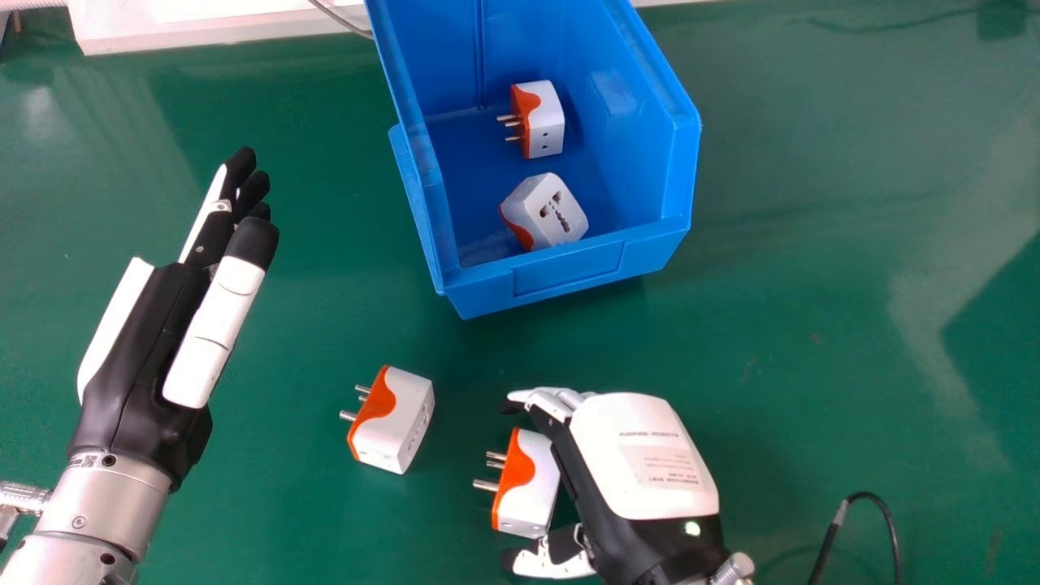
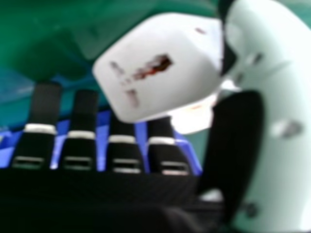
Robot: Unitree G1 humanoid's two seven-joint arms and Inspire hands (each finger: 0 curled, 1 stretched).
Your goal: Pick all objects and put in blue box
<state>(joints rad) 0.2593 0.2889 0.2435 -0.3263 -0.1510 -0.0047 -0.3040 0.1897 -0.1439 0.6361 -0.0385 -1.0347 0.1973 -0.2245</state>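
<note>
My left hand (image 1: pixel 154 325) is held over the table at the left of the head view, open with its fingers straight. The blue box (image 1: pixel 569 276) stands at the top centre with one adapter (image 1: pixel 546 122) and another adapter (image 1: pixel 552 213) inside. On the table lie a white and orange adapter (image 1: pixel 394 418) and, to its right, a second table adapter (image 1: pixel 526 483). My right hand (image 1: pixel 642 455) is beside that second one, open, fingers beyond it and thumb on its near side. In the right hand view this adapter (image 2: pixel 160 68) sits between the fingers and thumb of my right hand (image 2: pixel 243 145).
The green table (image 1: pixel 812 325) stretches to both sides of the box. A black cable (image 1: pixel 873 497) curves up at the lower right. A white ledge (image 1: pixel 203 24) runs behind the table at the upper left, with a thin grey cable (image 1: pixel 337 18) there.
</note>
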